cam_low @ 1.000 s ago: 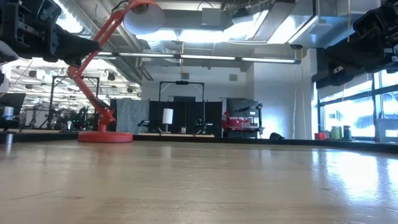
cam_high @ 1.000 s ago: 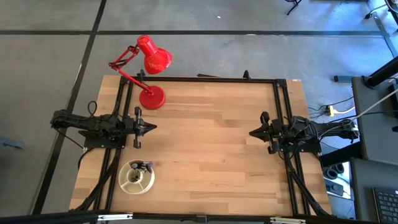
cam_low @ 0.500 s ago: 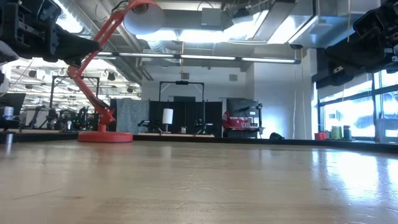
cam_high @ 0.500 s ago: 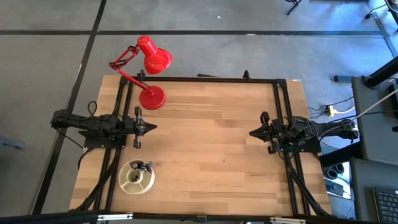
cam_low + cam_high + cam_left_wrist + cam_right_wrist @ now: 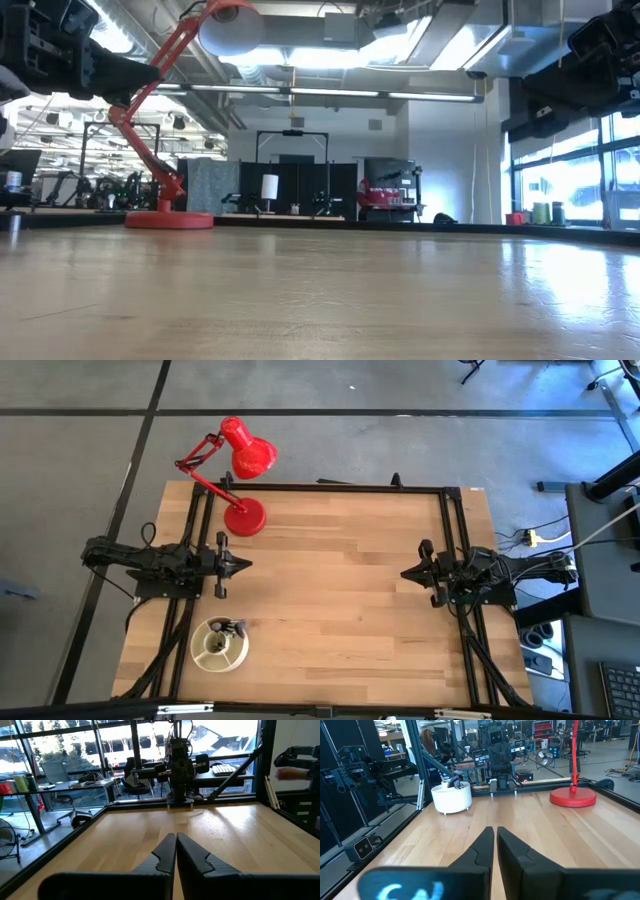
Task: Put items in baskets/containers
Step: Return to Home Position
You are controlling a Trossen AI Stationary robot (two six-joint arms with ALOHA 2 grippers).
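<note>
Now, the dish [image 5: 243, 653]: a round cream-white one, standing on the tabletop [image 5: 330, 610] at its near-left corner.
Brushes [image 5: 232, 627]: a dark cluster standing inside the dish, on the side that faces the left arm; how many, I cannot tell.
Left claw [image 5: 247, 565]: the closest arm to the dish, hanging just beyond it and above the wood, fingers pressed together with nothing between them.
Right claw [image 5: 405, 573]: well apart from the dish, across the tabletop, likewise closed and empty.
Lamp [image 5: 244, 517]: red, farther from the dish than the left claw is, on the same side.
Step in hand: parking both arms; by their pulled-back pose it looks all but done.
Doing it well: keep both claws closed, fold each arm back along its own side, and let the left one settle without dipping toward the dish, since the handles poking up could be clipped.
</note>
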